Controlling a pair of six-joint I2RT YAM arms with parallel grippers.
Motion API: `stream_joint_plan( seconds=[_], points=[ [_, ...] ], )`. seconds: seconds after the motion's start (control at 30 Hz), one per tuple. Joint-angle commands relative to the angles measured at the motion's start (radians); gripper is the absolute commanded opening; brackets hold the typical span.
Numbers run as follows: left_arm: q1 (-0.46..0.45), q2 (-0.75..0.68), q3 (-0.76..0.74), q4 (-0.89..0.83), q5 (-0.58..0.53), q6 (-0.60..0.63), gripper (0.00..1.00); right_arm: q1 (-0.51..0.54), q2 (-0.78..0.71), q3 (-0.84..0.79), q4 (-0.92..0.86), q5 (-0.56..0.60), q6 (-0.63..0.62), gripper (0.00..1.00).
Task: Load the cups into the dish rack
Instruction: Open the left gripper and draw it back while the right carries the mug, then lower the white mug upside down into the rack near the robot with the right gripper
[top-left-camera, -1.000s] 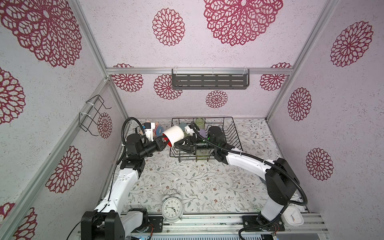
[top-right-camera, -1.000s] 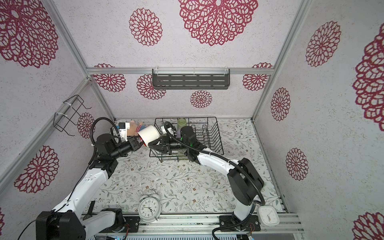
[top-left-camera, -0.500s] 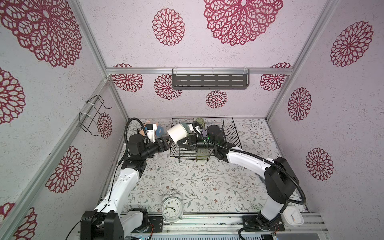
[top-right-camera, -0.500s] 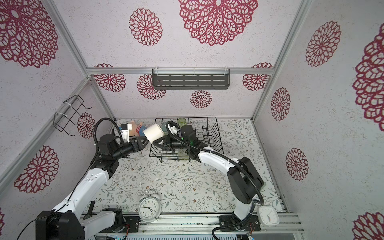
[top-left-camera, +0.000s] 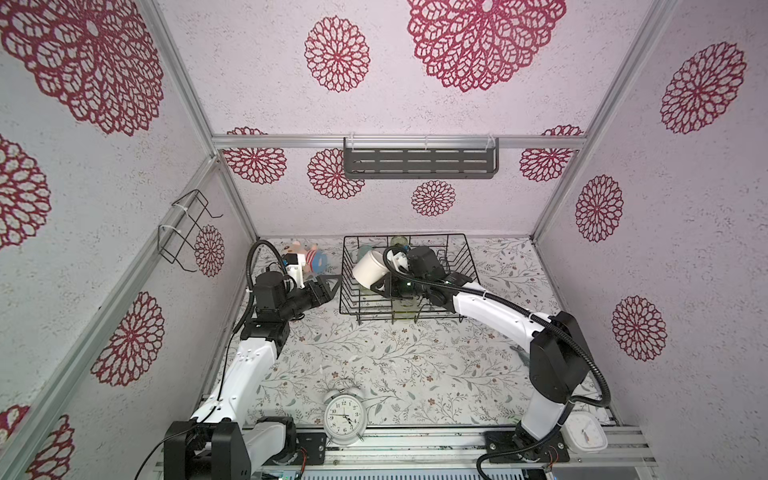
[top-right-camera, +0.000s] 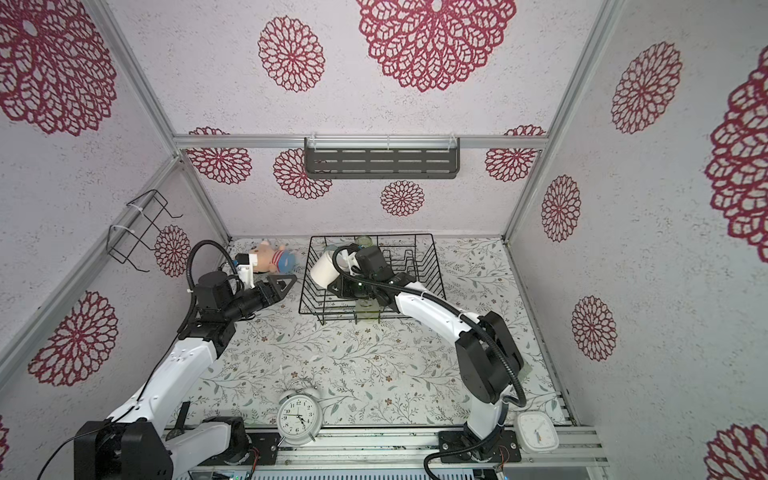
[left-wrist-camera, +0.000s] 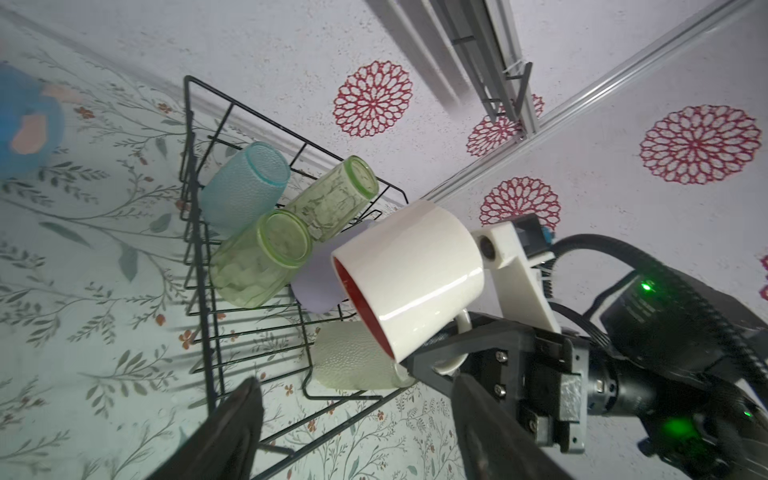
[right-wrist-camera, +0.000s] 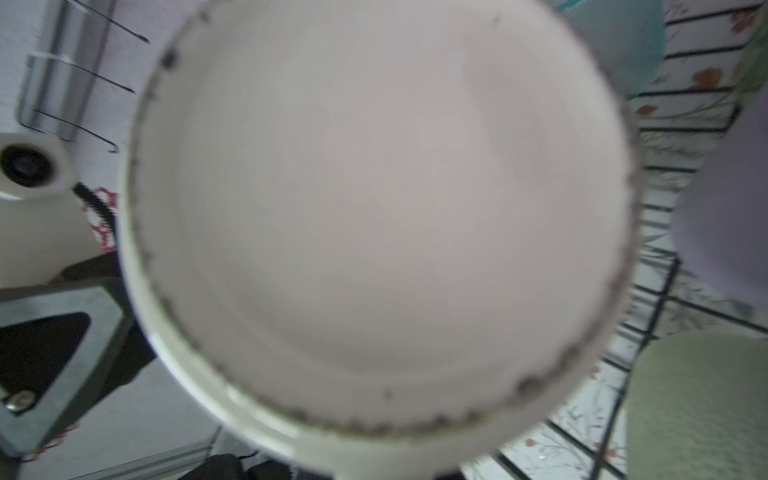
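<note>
Front edge: round white twin-bell alarm clock (top-left-camera: 345, 415) stands on the floral-print tabletop (top-left-camera: 415, 365). A white square dial timer (top-left-camera: 584, 432) sits by the right arm's base.

Left gripper (top-left-camera: 330, 286): jaws spread wide, nothing between them. It hangs just outside the rack's left wall, apart from the mug.

Right gripper (left-wrist-camera: 436, 359): clamped tight on the handle of the white handled ceramic mug with red inside (left-wrist-camera: 411, 274). The mug is in the air, tipped, with its mouth angled down toward the left arm. In both top views it sits over the left side of the large rectangular black wire dish rack (top-left-camera: 451, 257). In the right wrist view its base fills the frame, blurred.

Inside the rack, left part, bases toward the left wrist camera:
- pale yellow-green dimpled tumbler (left-wrist-camera: 353, 357), nearest the front wall, under the mug
- lilac plastic tumbler (left-wrist-camera: 316, 278), mostly hidden behind the mug
- translucent green tumbler (left-wrist-camera: 262, 257), touching the lilac one
- second translucent green tumbler (left-wrist-camera: 332, 199), farther back
- translucent light-blue tumbler (left-wrist-camera: 245, 187), in the far left corner

They seem to lean on one another. Whether they rest on prongs or on the rack floor I cannot tell.

Beyond the left gripper, a soft pink and blue toy figure (top-right-camera: 272, 257) lies at the table's back left. A small black wire bracket (top-left-camera: 185, 232) hangs on the left wall. A grey slotted metal shelf (top-left-camera: 419, 163) is on the back wall.
</note>
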Motion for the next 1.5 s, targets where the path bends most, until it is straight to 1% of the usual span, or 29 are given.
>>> stream_joint_plan(
  seconds=[0.0,0.17,0.4,0.53,0.9,1.17,1.47],
  points=[
    [0.019,-0.032,0.004,-0.1,-0.067,0.009,0.76,0.011,-0.016,0.098,-0.104,0.097,-0.265,0.0],
    [0.047,-0.04,-0.008,-0.158,-0.092,-0.009,0.76,0.024,0.03,0.182,-0.25,0.162,-0.424,0.0],
    [0.07,-0.038,-0.003,-0.234,-0.142,-0.022,0.76,0.066,0.107,0.308,-0.4,0.278,-0.52,0.0],
    [0.081,-0.026,-0.008,-0.248,-0.156,-0.032,0.76,0.077,0.147,0.374,-0.456,0.305,-0.525,0.0],
    [0.097,0.023,-0.016,-0.241,-0.146,-0.055,0.76,0.122,0.28,0.549,-0.615,0.4,-0.526,0.0],
    [0.106,0.078,-0.002,-0.247,-0.133,-0.075,0.76,0.138,0.398,0.718,-0.722,0.427,-0.511,0.0],
    [0.107,0.118,-0.003,-0.235,-0.107,-0.089,0.76,0.14,0.465,0.787,-0.766,0.477,-0.524,0.0]
  ],
)
